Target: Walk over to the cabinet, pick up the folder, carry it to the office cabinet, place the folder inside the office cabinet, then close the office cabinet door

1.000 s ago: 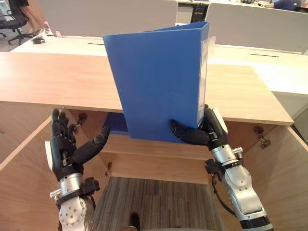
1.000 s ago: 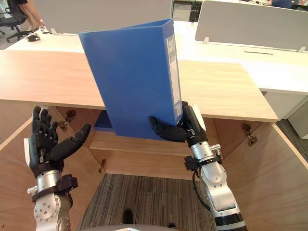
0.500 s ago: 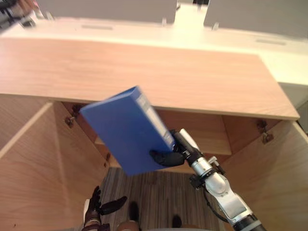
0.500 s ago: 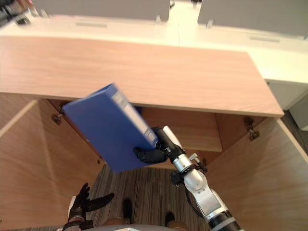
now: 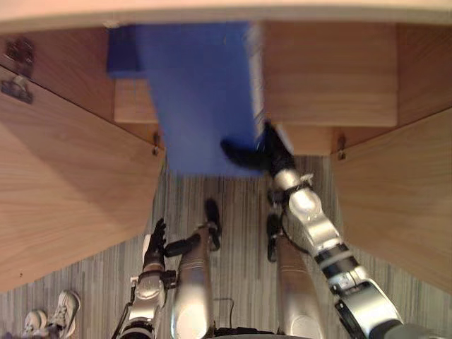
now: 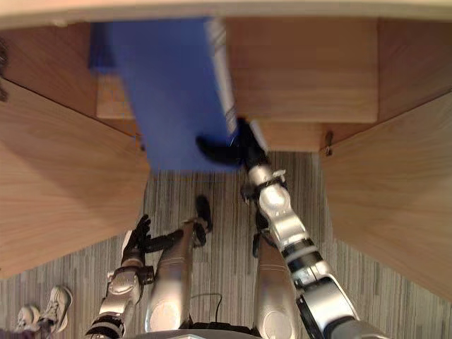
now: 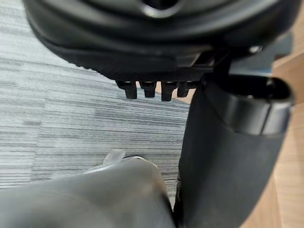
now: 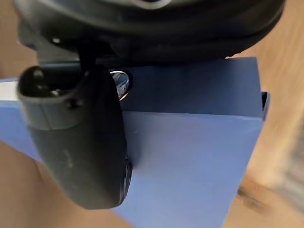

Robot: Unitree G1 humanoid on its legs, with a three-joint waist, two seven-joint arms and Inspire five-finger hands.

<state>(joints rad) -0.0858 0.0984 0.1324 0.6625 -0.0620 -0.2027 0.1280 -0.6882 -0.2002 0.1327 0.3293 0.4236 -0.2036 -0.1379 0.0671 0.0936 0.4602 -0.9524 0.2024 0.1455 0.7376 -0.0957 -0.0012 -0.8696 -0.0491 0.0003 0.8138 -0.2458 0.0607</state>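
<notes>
With your right hand [image 5: 263,151] clamped on the folder [image 5: 201,92] by its lower edge, push it level into the cabinet [image 5: 325,78] at top centre; your left hand [image 5: 156,241] hangs relaxed, lower left.

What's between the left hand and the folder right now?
Bare striped carpet, seen in the left eye view. The left hand hangs low, apart from the folder, which the right hand grips.
</notes>
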